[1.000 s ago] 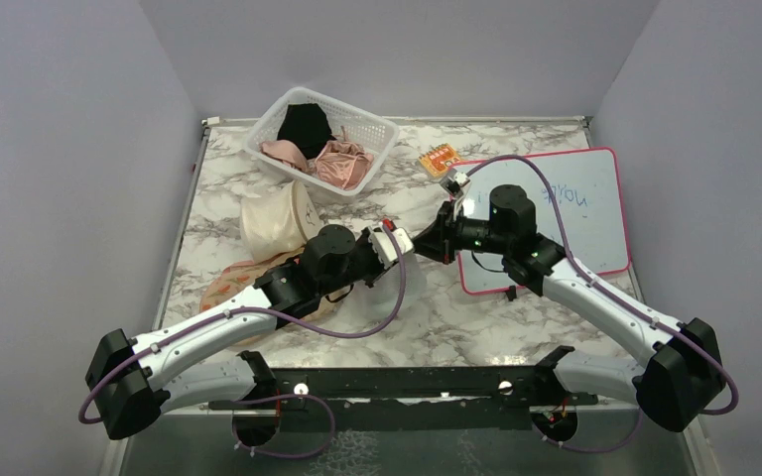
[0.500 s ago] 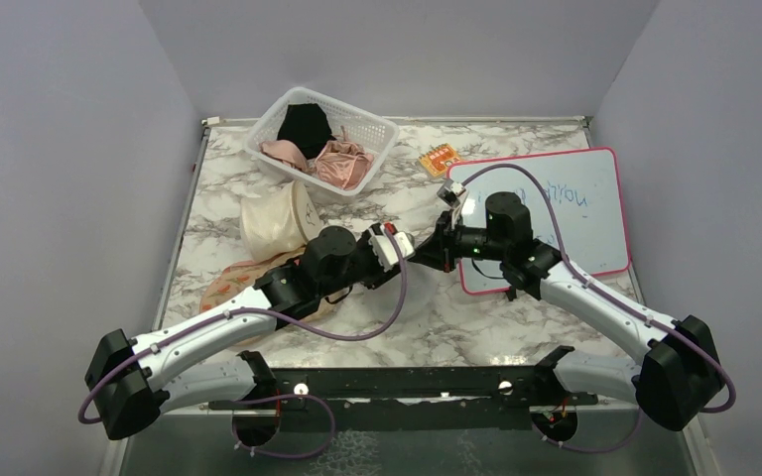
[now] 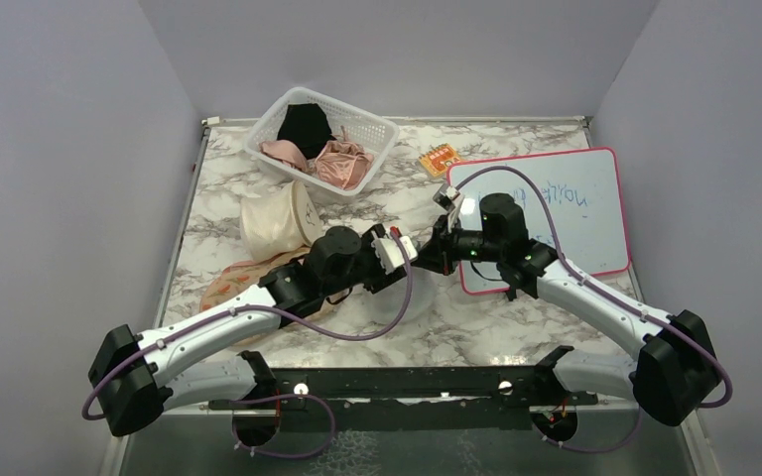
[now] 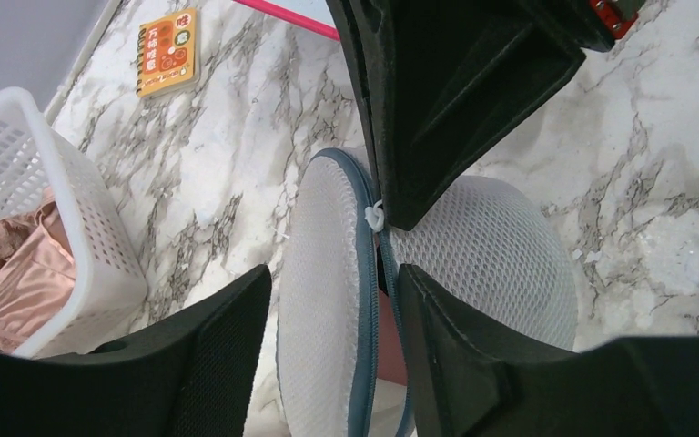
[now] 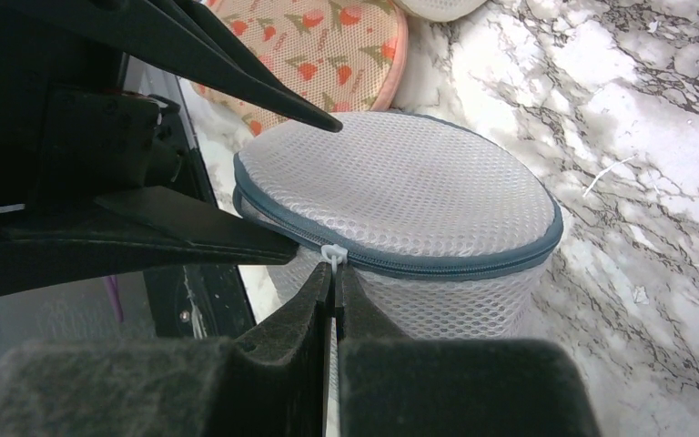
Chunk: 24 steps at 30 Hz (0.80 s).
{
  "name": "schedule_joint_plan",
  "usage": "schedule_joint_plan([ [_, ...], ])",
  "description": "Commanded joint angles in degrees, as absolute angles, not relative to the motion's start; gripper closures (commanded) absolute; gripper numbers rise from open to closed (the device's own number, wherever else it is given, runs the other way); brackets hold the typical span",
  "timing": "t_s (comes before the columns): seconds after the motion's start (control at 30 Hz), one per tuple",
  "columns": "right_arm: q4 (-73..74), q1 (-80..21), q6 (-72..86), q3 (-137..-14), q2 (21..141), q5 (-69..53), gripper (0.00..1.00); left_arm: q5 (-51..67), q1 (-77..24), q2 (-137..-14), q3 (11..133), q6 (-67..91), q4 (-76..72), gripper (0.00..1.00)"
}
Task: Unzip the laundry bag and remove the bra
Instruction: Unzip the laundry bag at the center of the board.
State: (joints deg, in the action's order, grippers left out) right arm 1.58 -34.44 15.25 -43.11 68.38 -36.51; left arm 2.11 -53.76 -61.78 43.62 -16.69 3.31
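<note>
A flat peach pouch with a flower print (image 3: 226,283) is lying just left of the round white mesh laundry bag (image 5: 400,187) with the grey-blue zip. A cream drum-shaped cloth bag (image 3: 273,223) is sitting behind and left of the laundry bag. A white plastic basket (image 3: 375,149) holding pink and black clothes is standing further behind it. The left claw (image 4: 332,280) is hanging over the laundry bag with its two fingers spread partway apart, gripping nothing. The zip edge is showing between them. The laundry bag is sitting on the marble table (image 3: 476,317), right under both claws. The right claw (image 5: 335,273) is pinching the small white zip pull (image 4: 375,217) tight. A small orange notebook (image 3: 439,159) and a pink-framed white board (image 3: 575,238) are lying behind and right of the laundry bag.
</note>
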Motion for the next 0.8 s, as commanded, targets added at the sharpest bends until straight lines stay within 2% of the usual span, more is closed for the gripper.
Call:
schedule_joint_plan([
  [0.0, 2.42, -34.63, 13.15, -44.67, 68.55, -35.91, 0.99, 3.23, -54.76, -58.72, 45.0, -17.4, 3.23, 0.52],
  [0.33, 2.57, -34.63, 12.81, -45.0, 68.65, -36.55, 0.99, 2.34, -55.83, -57.32, 43.58, -19.54, 2.37, 0.5],
  [0.43, 2.86, -34.63, 12.69, -45.32, 68.64, -36.74, 0.99, 0.36, -56.22, -58.12, 43.79, -20.46, 3.17, 0.53],
  [0.53, 2.9, -34.63, 12.57, -45.5, 68.5, -37.11, 0.99, -2.48, -56.34, -58.84, 43.86, -21.01, 3.4, 0.62],
  [0.77, 2.99, -34.57, 12.27, -45.29, 68.29, -37.62, 0.99, -3.21, -56.45, -61.41, 44.63, -21.27, 4.67, 0.64],
])
